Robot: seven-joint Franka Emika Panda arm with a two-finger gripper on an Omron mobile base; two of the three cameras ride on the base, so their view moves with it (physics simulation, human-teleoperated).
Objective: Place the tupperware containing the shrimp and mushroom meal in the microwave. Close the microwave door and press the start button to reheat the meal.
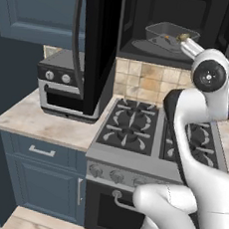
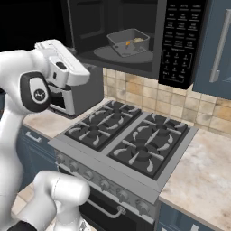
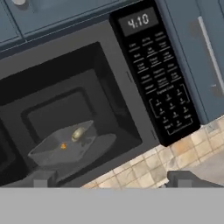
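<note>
Sitting inside the wide black built-in microwave point(image 3: 87, 109), on its round glass turntable point(image 2: 122, 55), is the shallow see-through greyish rectangular tupperware point(image 1: 170, 36). In the tub lie one small orange shrimp point(image 3: 63, 146) and a tan-brown mushroom lump point(image 3: 78, 133). The tall black microwave door point(image 1: 99, 45) with its long curved bar handle point(image 1: 77, 37) stands swung open to the left, hanging in front of a small grey countertop oven point(image 1: 59, 83) on the marble bench point(image 1: 41, 119). The white arm's hand point(image 3: 109, 180) hangs in front of the cavity, apart from the tub, fingers point(image 3: 183, 179) spread wide, gripping nothing. Black keypad panel point(image 3: 157, 74) sits right of the cavity. Below is a black gas stove point(image 2: 131, 140), against a tan tiled backsplash point(image 1: 145, 79).
</note>
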